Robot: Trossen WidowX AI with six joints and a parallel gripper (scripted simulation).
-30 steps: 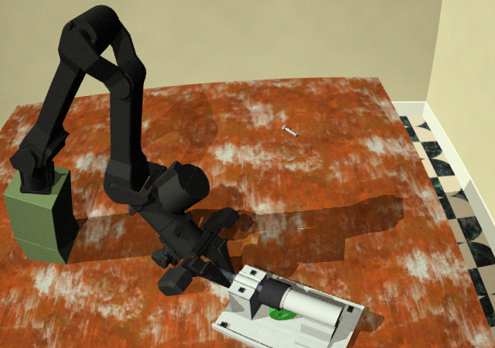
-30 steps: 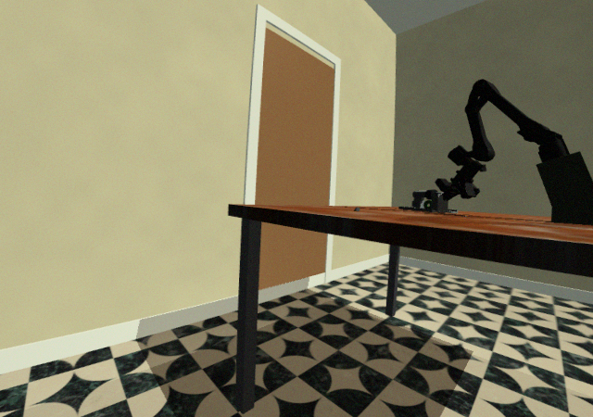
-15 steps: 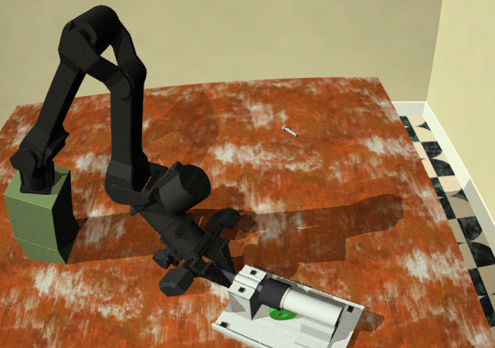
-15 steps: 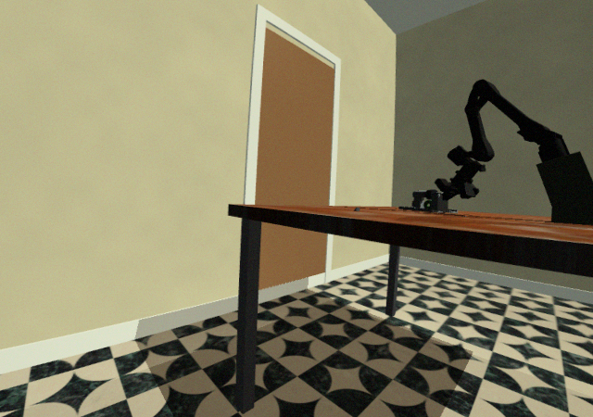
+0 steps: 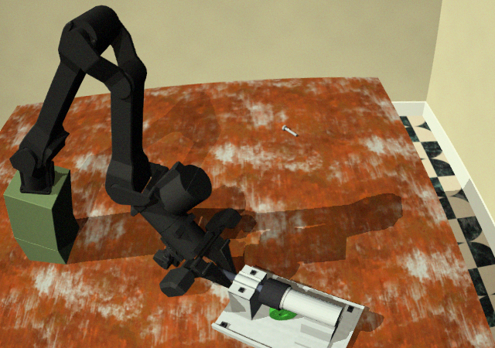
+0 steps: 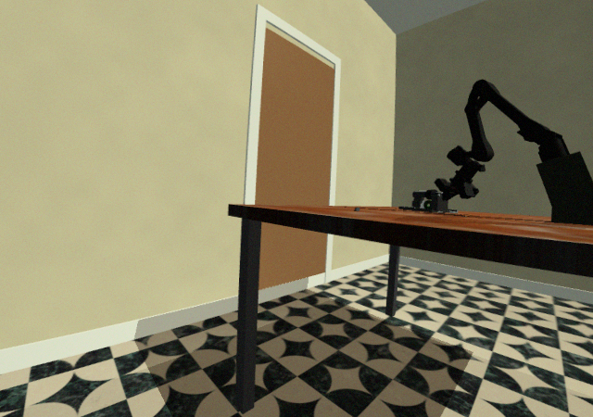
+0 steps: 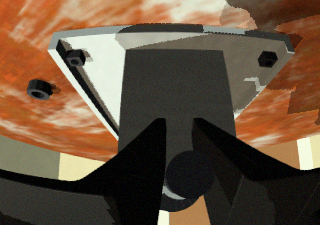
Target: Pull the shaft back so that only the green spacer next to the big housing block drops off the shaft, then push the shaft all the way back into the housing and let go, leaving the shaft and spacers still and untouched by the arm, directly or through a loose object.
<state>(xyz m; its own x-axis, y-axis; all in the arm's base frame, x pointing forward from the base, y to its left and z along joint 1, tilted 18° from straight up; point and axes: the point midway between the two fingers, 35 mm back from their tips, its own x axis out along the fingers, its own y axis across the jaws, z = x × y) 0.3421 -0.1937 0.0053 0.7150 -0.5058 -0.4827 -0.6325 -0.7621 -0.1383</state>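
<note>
the hand is pinching the dark shaft's end outside the small support block. a green spacer lies flat on the base plate, under the shaft by the big housing block, at the surface's near edge.

A plain room in a home, by the look of it: cream walls with white skirting, a brown door in a white frame, and black-and-beige patterned floor tiles under a dark-legged table beside the door.
</note>
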